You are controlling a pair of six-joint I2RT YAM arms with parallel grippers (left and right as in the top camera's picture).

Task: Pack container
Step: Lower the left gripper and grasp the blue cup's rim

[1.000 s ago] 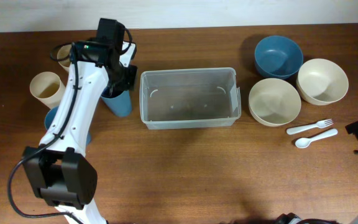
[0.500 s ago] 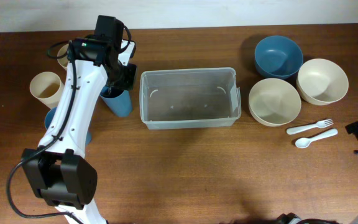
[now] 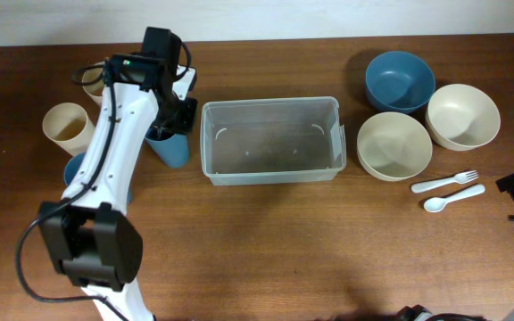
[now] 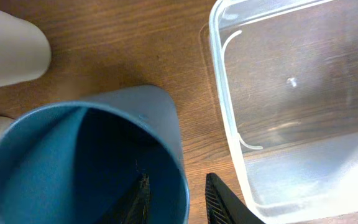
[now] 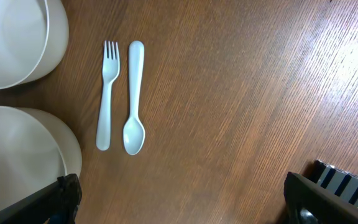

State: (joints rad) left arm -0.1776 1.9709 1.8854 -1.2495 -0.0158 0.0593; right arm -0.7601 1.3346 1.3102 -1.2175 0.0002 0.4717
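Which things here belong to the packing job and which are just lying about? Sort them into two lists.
In the job: clear rectangular plastic container; blue plastic cup, its rim between the fingers of the left gripper.

Lying about for now: two cream plastic cups, round blue bowl, two round cream bowls, white plastic fork, white plastic spoon.

Left claw (image 3: 171,125) at blue cup (image 3: 171,150) beside container (image 3: 270,143)

Bare counter (image 3: 328,241) all along the near side of the container (image 3: 270,141). Tight to its left: blue cup (image 3: 169,147) just beside the wall. Hemmed on the right by a cream bowl (image 3: 394,145), fork (image 3: 443,182) and spoon (image 3: 453,197).
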